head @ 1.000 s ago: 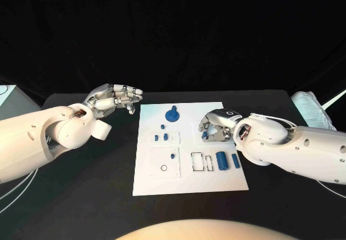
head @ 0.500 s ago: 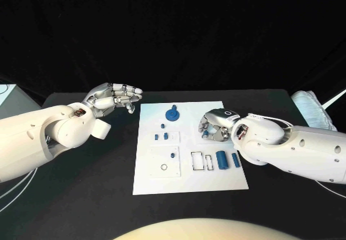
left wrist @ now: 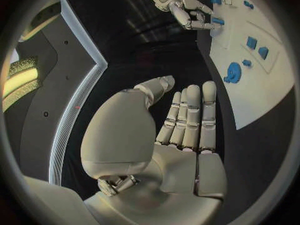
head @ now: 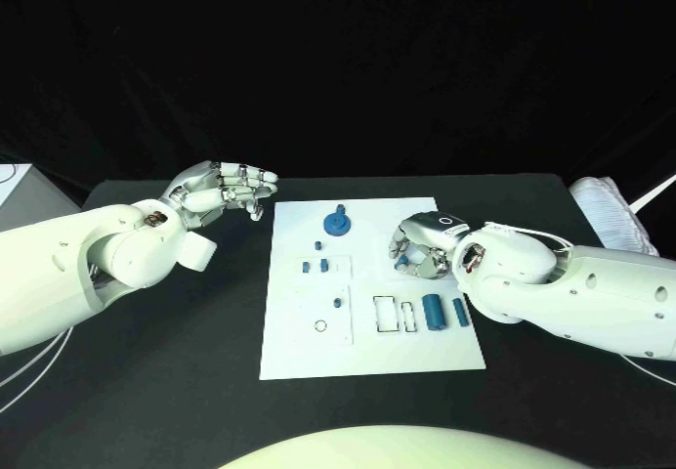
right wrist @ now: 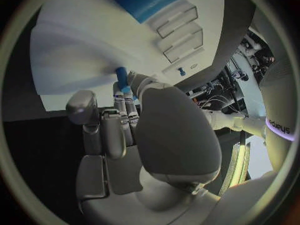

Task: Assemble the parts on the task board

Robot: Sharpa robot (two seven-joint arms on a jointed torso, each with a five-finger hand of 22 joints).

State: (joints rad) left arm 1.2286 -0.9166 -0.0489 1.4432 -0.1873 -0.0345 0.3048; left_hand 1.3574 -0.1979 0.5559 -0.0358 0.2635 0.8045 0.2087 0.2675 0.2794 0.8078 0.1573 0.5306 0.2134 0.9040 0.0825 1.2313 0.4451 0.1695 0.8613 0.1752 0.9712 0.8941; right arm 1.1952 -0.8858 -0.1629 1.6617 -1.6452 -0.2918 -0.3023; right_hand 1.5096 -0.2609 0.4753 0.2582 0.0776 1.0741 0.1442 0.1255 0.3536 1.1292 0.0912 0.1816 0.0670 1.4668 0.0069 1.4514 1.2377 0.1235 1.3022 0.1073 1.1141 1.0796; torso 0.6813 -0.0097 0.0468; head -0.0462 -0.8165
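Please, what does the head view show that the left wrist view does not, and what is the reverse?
Head view: the full outline of the white rectangular task board, a pale ribbed object at the black table's right edge, and the back of the silver left hand, off the board's far left corner. Left wrist view: that hand's palm, with nothing in it. Both: the blue gear-shaped part on the board, and the silver right hand, which seems to pinch a small blue peg at its fingertips.

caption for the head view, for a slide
Right hand holds a blue part over the task board; left hand waits beside it.
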